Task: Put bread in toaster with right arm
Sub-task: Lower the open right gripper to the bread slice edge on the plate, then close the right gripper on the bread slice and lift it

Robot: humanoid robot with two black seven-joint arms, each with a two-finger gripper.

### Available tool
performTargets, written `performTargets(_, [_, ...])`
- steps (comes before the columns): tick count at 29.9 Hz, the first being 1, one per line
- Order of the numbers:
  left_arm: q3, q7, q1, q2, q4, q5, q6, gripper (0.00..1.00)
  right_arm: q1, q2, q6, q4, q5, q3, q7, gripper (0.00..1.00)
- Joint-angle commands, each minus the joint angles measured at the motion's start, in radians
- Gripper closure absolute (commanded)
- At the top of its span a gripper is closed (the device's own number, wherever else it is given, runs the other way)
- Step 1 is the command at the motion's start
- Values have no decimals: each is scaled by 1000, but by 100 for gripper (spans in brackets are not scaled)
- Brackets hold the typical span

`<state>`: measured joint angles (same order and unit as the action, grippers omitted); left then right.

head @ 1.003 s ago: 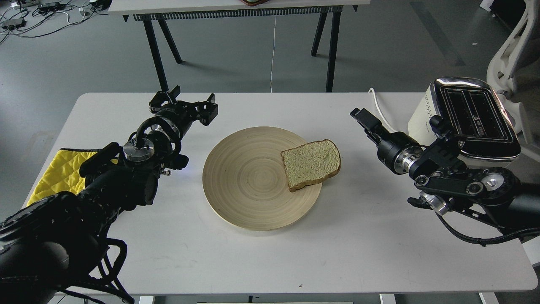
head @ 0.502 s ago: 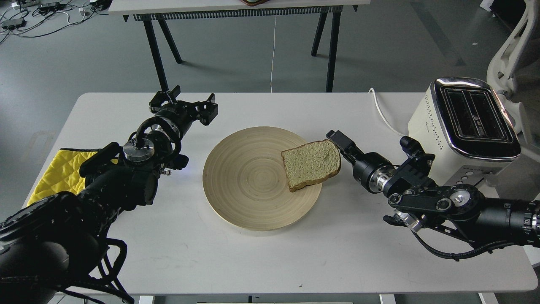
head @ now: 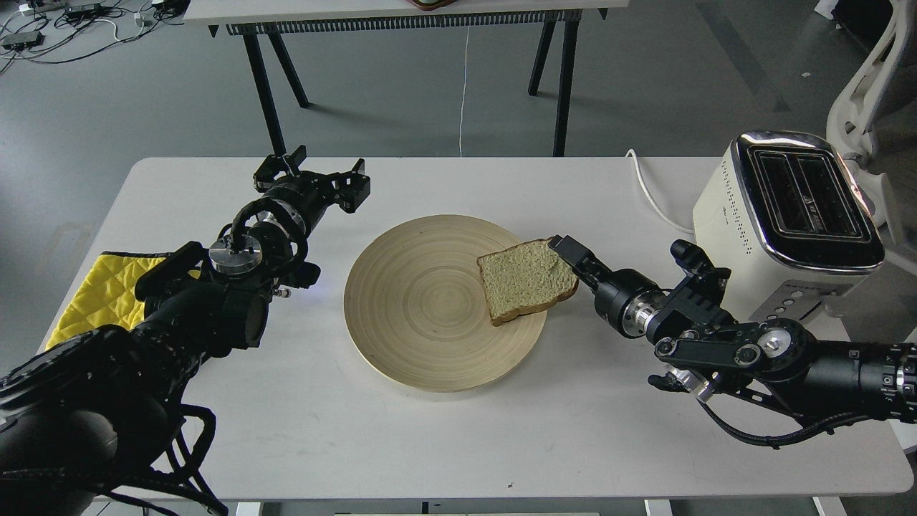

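The bread (head: 526,278) lies flat on the right side of a round wooden plate (head: 423,308), its right end overhanging the rim. The right arm comes in from the right, and its gripper (head: 566,251) is at the bread's upper right corner. One finger shows over the crust; the other is hidden, so I cannot tell if it grips. The toaster (head: 788,222) stands at the table's far right with both slots empty. My left gripper (head: 314,174) is open and empty, at the left back of the table.
A yellow quilted cloth (head: 93,294) lies at the table's left edge under my left arm. The toaster's white cord (head: 648,190) runs over the back right of the table. A second table stands behind, and a white chair (head: 870,79) is at the far right.
My right gripper has moved left and down from beside the toaster to the bread's right edge. The bread, plate and left arm have not moved.
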<state>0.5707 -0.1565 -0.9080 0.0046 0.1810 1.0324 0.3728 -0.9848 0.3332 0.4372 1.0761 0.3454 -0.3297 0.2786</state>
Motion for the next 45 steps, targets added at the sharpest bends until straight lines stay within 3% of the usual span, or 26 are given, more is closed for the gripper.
performTargets(1, [0,0,0,0,0,0,0,0,0,0,-2,1,0,0,-1,22])
performTargets(9, [0,0,0,0,0,0,0,0,0,0,-6,7,7,0,5,36])
performTargets(15, [0,0,0,0,0,0,0,0,0,0,-9,7,14,0,7,40])
performTargets(23, [0,0,0,0,0,0,0,0,-2,1,-8,5,14,3,7,58])
performTargets(32, [0,0,0,0,0,0,0,0,-3,0,-8,7,14,3,7,67])
performTargets(45, [0,0,0,0,0,0,0,0,-14,3,9,30,12,37,13,92])
